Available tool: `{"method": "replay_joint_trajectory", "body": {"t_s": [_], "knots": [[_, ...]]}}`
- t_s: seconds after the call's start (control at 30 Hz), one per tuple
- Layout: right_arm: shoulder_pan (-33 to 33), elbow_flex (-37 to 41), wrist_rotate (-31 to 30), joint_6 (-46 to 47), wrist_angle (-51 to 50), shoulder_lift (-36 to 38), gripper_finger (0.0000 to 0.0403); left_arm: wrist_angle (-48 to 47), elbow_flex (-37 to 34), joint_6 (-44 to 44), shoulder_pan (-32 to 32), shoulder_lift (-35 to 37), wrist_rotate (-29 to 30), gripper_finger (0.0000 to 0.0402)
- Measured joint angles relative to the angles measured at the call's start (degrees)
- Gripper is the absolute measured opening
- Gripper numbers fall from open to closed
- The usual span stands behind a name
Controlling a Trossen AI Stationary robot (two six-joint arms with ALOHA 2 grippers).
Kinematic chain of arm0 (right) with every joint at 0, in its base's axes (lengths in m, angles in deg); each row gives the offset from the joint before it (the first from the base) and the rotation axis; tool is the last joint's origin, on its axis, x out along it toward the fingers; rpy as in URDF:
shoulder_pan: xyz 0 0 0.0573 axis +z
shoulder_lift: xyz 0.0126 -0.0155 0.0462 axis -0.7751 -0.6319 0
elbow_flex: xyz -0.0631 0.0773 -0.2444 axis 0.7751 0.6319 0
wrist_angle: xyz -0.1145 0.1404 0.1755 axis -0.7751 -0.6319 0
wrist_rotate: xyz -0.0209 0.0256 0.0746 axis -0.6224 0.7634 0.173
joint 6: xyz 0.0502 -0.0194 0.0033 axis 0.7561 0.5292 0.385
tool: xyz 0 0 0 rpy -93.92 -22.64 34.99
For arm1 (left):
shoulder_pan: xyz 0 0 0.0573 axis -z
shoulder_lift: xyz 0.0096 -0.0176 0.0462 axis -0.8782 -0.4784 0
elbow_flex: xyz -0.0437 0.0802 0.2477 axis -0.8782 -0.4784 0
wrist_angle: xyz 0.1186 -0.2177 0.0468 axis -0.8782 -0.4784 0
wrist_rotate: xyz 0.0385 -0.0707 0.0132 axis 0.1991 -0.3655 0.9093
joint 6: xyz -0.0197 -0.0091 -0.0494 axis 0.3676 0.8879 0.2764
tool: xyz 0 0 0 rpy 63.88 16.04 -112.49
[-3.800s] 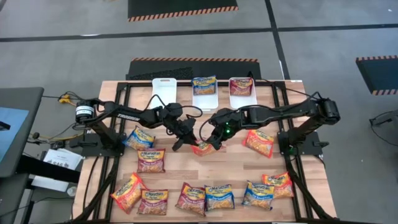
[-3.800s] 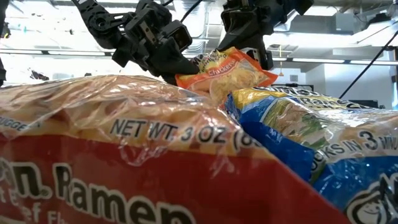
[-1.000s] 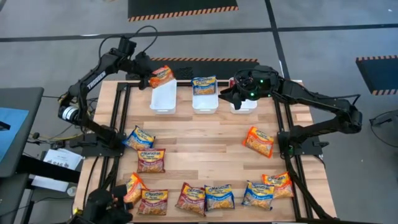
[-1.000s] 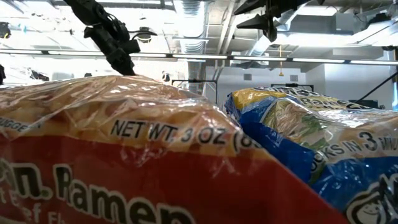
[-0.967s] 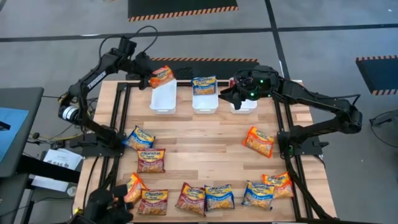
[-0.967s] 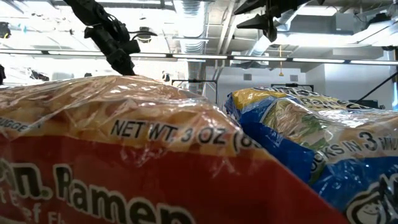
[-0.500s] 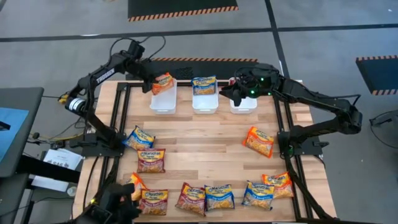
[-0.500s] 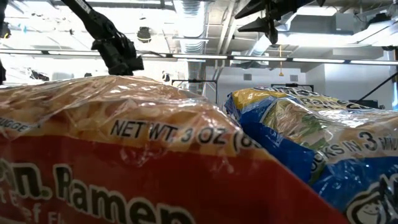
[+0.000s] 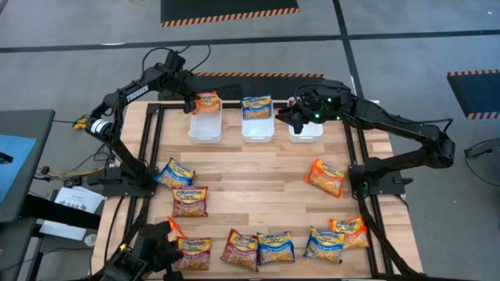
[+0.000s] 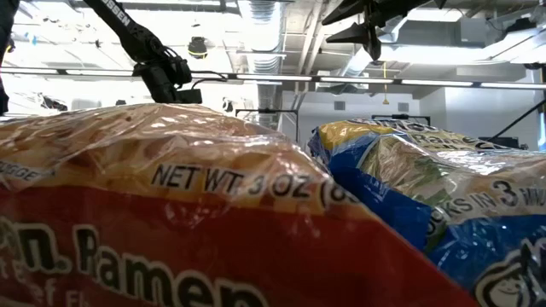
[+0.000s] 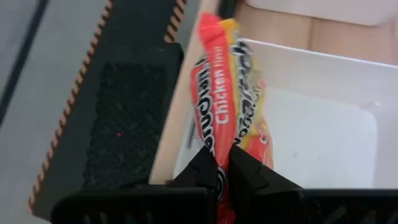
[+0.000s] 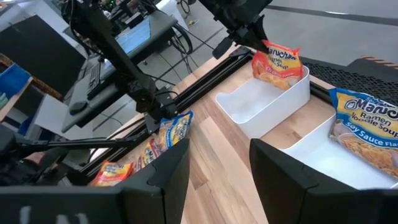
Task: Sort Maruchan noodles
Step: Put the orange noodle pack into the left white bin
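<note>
the left gripper [image 11: 222, 171] pinched an orange packet [image 9: 207, 101] by one edge, its long axis hanging down into the far end of the left bin [image 9: 205, 129], which held nothing else. the bin floor lay right under the packet, so release looked like the next move, with only the far wall close. the right gripper [image 9: 298, 114] hovered spread and empty by the right bin [image 9: 306, 134]. a blue packet [image 9: 257, 106] lay in the middle bin [image 9: 258, 129]. other packets [image 9: 258, 246] stayed on the table [image 9: 258, 168], some close together.
</note>
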Motion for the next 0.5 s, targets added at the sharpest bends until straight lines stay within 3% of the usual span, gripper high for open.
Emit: {"method": "replay_joint_trajectory", "body": {"t_s": [0.27, 0.5], "knots": [[0.04, 0.00, -0.01, 0.11, -0.01, 0.00, 0.0191, -0.75, 0.00, 1.97, 0.05, 0.00, 1.30, 0.0007], [0.04, 0.00, 0.00, 1.26, 0.00, 0.00, 0.0191, -2.90, -0.02, 4.24, 0.16, -2.04, 2.51, 0.0067]]}}
